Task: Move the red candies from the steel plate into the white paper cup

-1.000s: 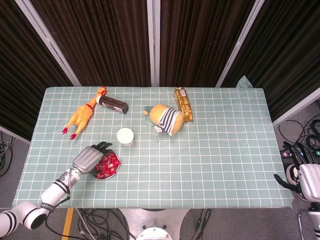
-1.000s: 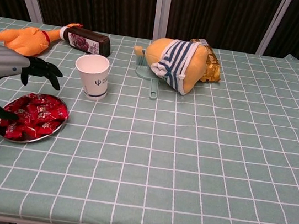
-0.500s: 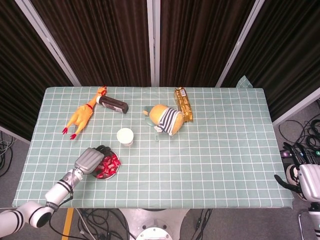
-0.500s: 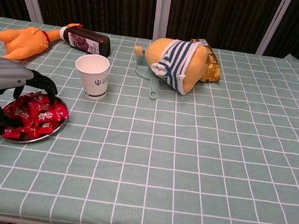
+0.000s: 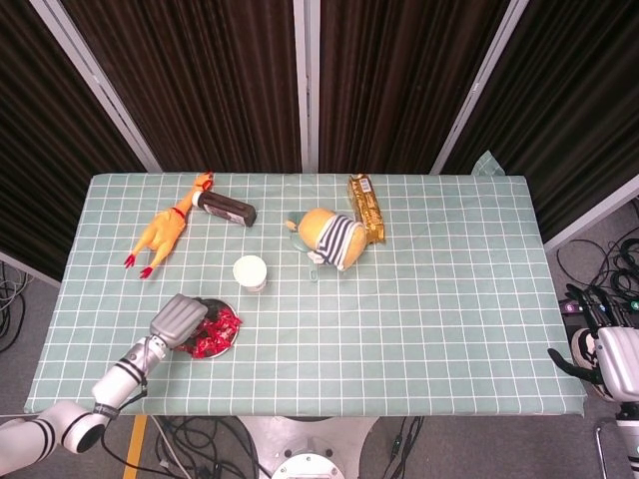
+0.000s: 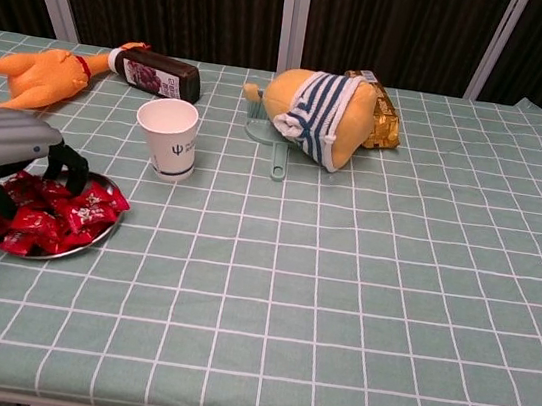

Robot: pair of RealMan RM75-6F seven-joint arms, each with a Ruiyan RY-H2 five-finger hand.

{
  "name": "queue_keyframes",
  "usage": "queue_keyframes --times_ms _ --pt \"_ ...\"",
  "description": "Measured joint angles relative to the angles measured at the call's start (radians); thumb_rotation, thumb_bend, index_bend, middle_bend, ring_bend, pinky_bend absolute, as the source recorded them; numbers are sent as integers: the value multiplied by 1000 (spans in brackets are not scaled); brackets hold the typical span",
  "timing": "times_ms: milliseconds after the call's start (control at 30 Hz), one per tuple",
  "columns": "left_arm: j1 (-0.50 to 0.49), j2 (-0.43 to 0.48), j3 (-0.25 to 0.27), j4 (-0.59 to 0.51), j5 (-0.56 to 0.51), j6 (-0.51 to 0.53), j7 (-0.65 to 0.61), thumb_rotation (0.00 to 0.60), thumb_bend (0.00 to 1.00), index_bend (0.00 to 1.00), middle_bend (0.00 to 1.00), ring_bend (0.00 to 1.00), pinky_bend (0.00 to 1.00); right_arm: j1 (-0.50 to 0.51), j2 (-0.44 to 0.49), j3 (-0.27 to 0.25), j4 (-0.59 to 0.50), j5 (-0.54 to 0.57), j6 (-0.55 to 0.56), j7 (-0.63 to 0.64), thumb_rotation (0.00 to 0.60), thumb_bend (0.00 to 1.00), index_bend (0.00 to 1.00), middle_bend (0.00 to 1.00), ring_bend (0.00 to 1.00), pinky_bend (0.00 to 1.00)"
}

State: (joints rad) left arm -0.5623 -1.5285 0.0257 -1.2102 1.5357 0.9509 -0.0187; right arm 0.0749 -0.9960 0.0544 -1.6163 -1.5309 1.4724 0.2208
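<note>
On the near left part of the checked tablecloth (image 5: 429,299), the left hand (image 6: 4,147) now sits low over the steel plate (image 6: 97,236), its dark fingers (image 6: 66,163) curled down into the heap of red candies (image 6: 62,214). A second ago that hand hovered above the plate with fingers spread forward; half a second ago they had begun to bend toward the pile; now the tips are buried among the wrappers. Whether a candy is actually pinched between them I cannot tell (the grey back of the hand covers the palm in both views). The candies have been stirred: one or two now hang over the plate's left rim toward the cloth, where before they lay more evenly heaped.

The white paper cup (image 6: 168,136) stands upright just behind and to the right of the plate, apart from it and from the hand, unmoved across the frames.

Farther back, the rubber chicken (image 5: 164,232) and a dark bottle (image 5: 227,208) lie on their sides near each other, and the striped plush toy (image 6: 318,114) rests against a gold snack packet (image 5: 366,208).

The right hand (image 5: 589,349) hangs off the table's right edge in the head view, in the same place as before; its fingers are too small to read.
</note>
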Motion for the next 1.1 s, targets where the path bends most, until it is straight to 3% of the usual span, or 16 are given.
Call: queue_keyframes --times_ms 267,567,767,1100 --pt "8 -19 18 58 40 59 -90 600 522 671 720 696 942 -2 1 1 -2 0 4 0 600 132 78 197 53 145" --pt "11 -7 16 70 71 135 -147 600 582 699 756 725 977 -5 4 0 -9 -7 14 -1 600 132 78 197 53 153" --pt "-6 43 -16 17 69 156 -154 600 583 699 757 724 978 -9 8 0 -11 -11 24 -1 600 132 79 197 53 153" --pt "-126 116 -132 -86 31 100 -156 600 583 699 757 724 978 -13 16 1 -20 -10 32 -8 600 132 79 197 53 155"
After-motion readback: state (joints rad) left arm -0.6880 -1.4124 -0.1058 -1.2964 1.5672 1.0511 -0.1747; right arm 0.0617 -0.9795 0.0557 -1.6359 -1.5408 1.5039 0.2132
